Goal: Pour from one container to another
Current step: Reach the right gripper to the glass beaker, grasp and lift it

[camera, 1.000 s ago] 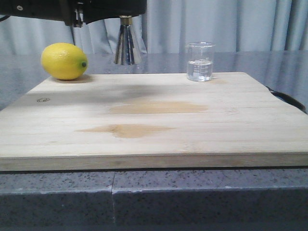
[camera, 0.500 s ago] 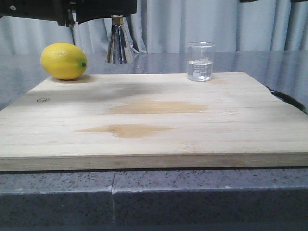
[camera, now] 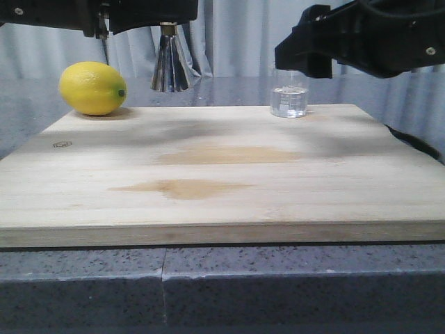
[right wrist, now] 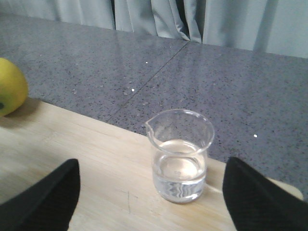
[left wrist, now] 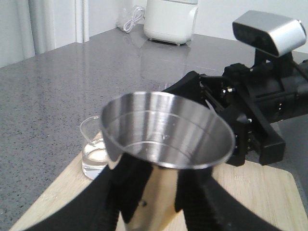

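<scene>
The small glass beaker (camera: pixel 288 101) stands at the back right of the wooden board (camera: pixel 222 174), about half full of clear liquid. My right gripper (camera: pixel 306 52) hangs in front of and above it and covers its rim. In the right wrist view that gripper (right wrist: pixel 151 183) is open, its black fingertips (right wrist: pixel 45 197) well apart, and the beaker (right wrist: pixel 179 154) stands just beyond them, untouched. My left gripper (camera: pixel 149 14) is shut on the steel jigger (camera: pixel 170 66) and holds it upright above the board's back left. In the left wrist view the jigger (left wrist: pixel 163 139) shows its empty upper cup.
A yellow lemon (camera: pixel 92 88) lies at the board's back left corner, close to the held jigger. The board rests on a speckled grey counter (camera: pixel 222 278) with curtains behind. A dark object (camera: pixel 417 145) lies off the board's right edge.
My right arm has come into view from the upper right and now hangs over the beaker. The left gripper shifted the jigger slightly left, then held still.
</scene>
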Tool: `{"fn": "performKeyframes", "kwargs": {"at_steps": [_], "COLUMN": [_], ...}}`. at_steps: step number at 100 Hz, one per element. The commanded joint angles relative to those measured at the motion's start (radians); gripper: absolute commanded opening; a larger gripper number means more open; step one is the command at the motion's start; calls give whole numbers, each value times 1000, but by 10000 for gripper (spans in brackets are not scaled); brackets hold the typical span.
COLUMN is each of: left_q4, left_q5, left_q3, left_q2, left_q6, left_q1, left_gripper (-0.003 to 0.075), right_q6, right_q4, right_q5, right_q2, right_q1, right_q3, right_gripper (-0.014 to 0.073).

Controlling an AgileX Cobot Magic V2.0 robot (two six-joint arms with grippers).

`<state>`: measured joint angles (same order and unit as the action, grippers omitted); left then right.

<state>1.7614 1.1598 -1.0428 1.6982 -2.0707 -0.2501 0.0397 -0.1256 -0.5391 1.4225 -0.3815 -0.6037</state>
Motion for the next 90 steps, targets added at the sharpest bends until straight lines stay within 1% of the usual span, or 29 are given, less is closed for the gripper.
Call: {"fn": "performKeyframes", "kwargs": {"at_steps": [1,22,40,70,90], "left_q4": [89,89,89,89,89], "left_q5": [99,99,99,99,99], "left_q3": [-29,-29,-29,-29,-29], "left_q2": [-51,-51,-51,-51,-51], "left_q6": [8,8,8,8,8], "left_q1": [1,1,1,1,1], "left_gripper": [250,250,250,250,250], "right_q6": [-10,-10,-10,-10,-10], "right_q4": [-5,-5,11,11,11], "right_q5": [-173,-339,-417,-423,-422], "right_q2": [15,119,190,284,315], "right_q1": [0,6,25,50,50], "right_q3": [-35,-37,-41,-109,-122], "right_gripper": [531,531,531,531,531]}}
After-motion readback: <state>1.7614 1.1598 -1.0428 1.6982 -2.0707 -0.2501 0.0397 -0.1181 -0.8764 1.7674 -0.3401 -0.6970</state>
